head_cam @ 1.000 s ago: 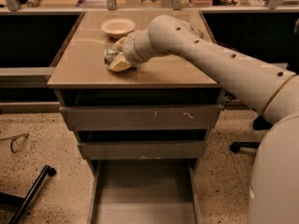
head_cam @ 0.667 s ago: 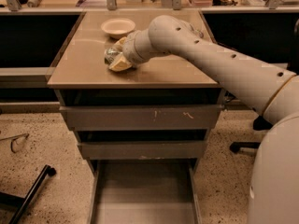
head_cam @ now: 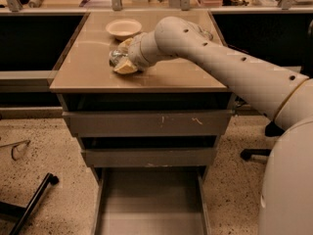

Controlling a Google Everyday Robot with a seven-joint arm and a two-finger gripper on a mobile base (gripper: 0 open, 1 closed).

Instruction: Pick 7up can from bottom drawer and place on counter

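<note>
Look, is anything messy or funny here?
Only small things: the bottom drawer stands pulled out, and the top drawer front has scratches. The gripper sits low on the counter, near a bowl.

Glossy tan counter (head_cam: 88, 77), scratched grey metal upper drawer (head_cam: 146, 123).
Smooth cream claw (head_cam: 121, 58) over the counter's middle, at the 7up can's (head_cam: 114, 58) shiny silver end.

Claw: we see the claw (head_cam: 119, 58) low over the bench (head_cam: 166, 77), left of its middle
Can: we find the 7up can (head_cam: 115, 58) at the claw, silver end showing
Bowl: a pale bowl (head_cam: 123, 28) sits just behind it
Drawer: the bottom drawer (head_cam: 151, 204) stands pulled out beneath two upper drawers (head_cam: 146, 123)
</note>
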